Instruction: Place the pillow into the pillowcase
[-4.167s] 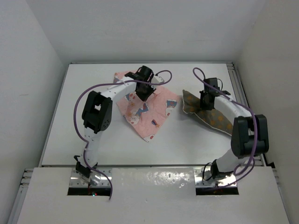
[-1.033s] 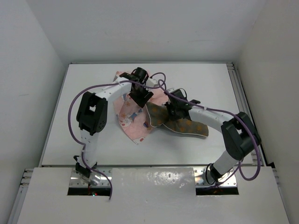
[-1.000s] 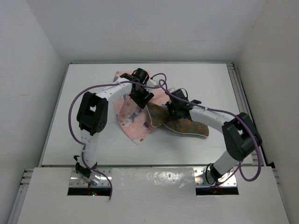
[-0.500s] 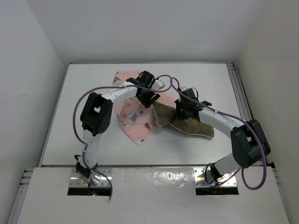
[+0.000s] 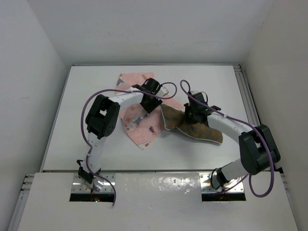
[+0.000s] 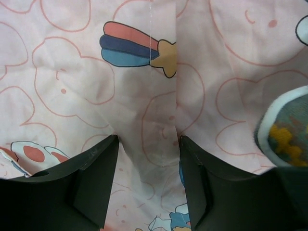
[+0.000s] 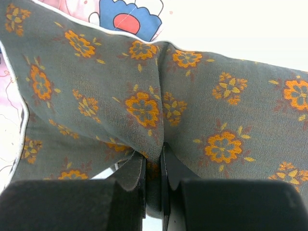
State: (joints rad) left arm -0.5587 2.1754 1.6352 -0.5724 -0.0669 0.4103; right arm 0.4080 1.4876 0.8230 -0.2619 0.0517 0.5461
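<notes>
Lying aslant on the white table (image 5: 216,86), the pillow (image 5: 177,121) runs its long axis from a far-left corner down to a near-right one, just right of the table's middle. It is a thin, limp rectangular cushion of olive-grey woven cloth scattered with small orange flowers and edged in thin white piping. Its far-left corner overlaps the edge of the pillowcase (image 5: 137,127) and touches it.

The right gripper (image 7: 153,161) is clamped on the pillow from above. Its two dark fingers are nearly together, pinching a raised fold of the flowered cloth, which creases toward them.

The pillowcase is a thin, limp pink sheet printed with pale outlined bunnies and small blue, red and orange figures. It lies rumpled to the left of the pillow, stretching from the far side to a point at the near side. The left gripper (image 6: 148,144) sits over its right part, dark fingers half open with the puckered pink cloth lying loose beneath them and wrinkles running toward the gap. In the left wrist view a piped pillow corner shows just beside the right-hand finger.
</notes>
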